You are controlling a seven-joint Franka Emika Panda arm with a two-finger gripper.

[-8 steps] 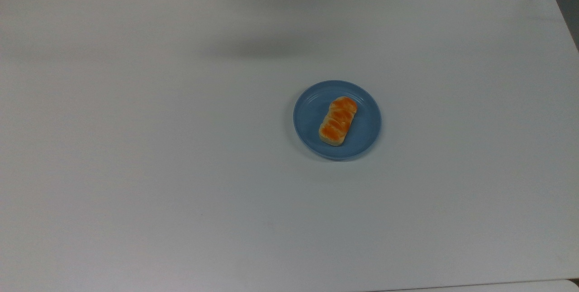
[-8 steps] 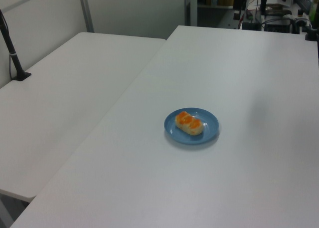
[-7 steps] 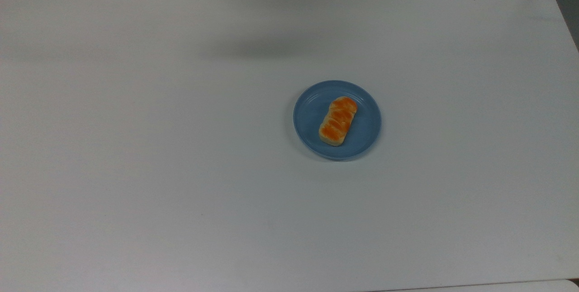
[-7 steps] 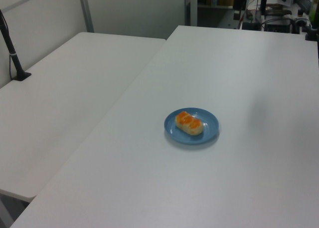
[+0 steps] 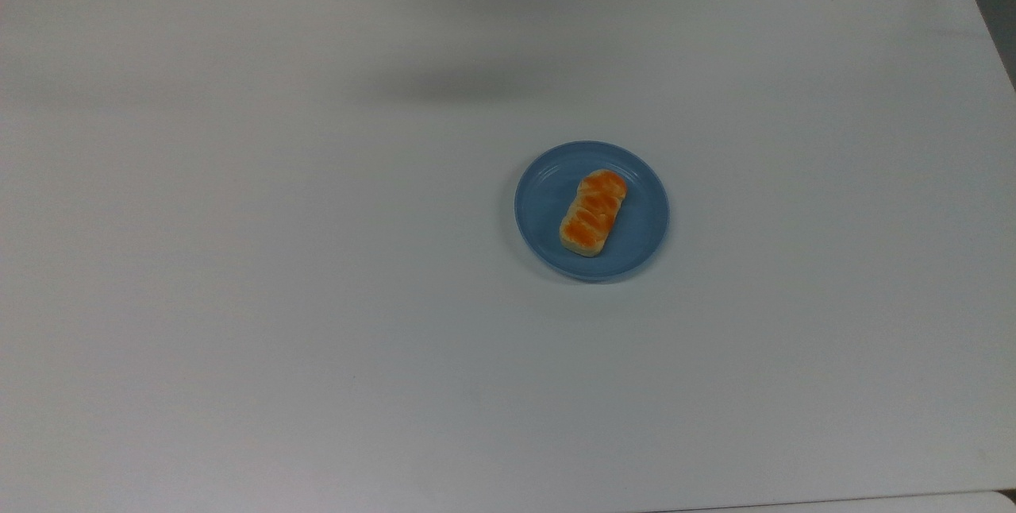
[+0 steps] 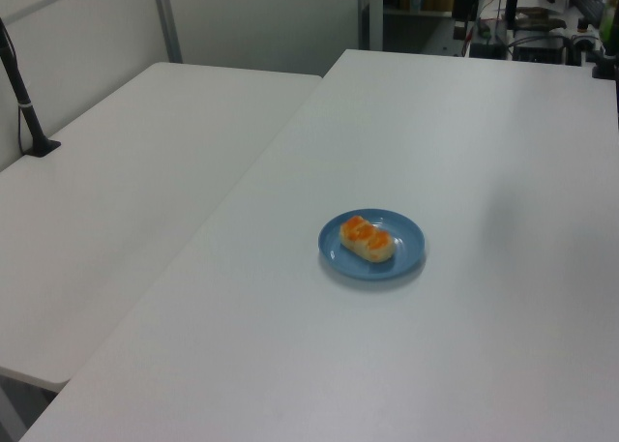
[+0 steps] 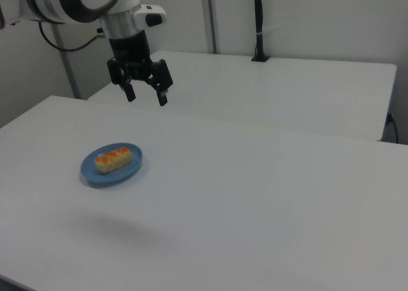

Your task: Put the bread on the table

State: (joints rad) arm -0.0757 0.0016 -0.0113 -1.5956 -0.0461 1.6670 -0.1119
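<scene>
In the top view you have the bread [image 5: 593, 214] lying flat on the blue plate [image 5: 540, 203], its long axis tilted, the upper end leaning toward the top view's right. The plate sits on the white table [image 5: 238, 259], a little right of centre. A soft shadow [image 5: 468, 84] lies on the table above and left of the plate.

The large white table [image 5: 317, 259] looks smooth and matt. The round blue plate [image 5: 540, 203] is smooth, faintly shiny. The small cream loaf of bread [image 5: 592, 213] has a glossy, ridged orange top.
</scene>
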